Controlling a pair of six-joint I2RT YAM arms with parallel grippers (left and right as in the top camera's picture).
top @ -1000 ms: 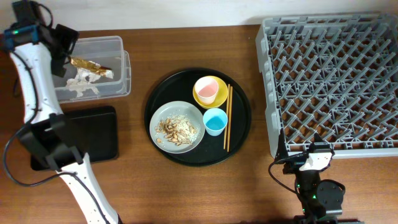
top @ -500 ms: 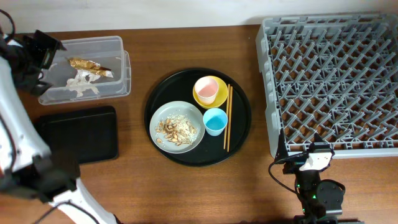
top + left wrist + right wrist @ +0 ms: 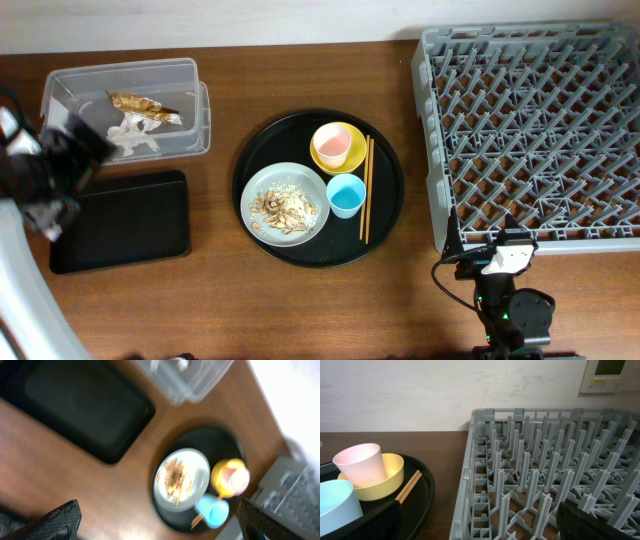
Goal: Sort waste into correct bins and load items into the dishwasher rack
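Left gripper (image 3: 52,170) wide open, empty, blurred, above where clear tub (image 3: 190,72) meets black tray (image 3: 120,225). In the tub: tissue (image 3: 128,142) and wrapper (image 3: 145,108), so dry waste looks sorted. Scraps (image 3: 283,206) sit on the plate (image 3: 298,176), which is probably why dishes wait on the round tray (image 3: 385,225). Right gripper (image 3: 497,252) open, empty, parked at the rack (image 3: 530,130) edge, presumably staged for loading.

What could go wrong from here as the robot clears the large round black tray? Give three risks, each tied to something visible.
1. The pale grey round plate carries loose beige food scraps; tilting it early could scatter crumbs.
2. The pink cup stands inside the yellow bowl, so lifting either may drag the other.
3. The thin wooden chopsticks lie flat beside the small light-blue cup; pinching them may knock it.
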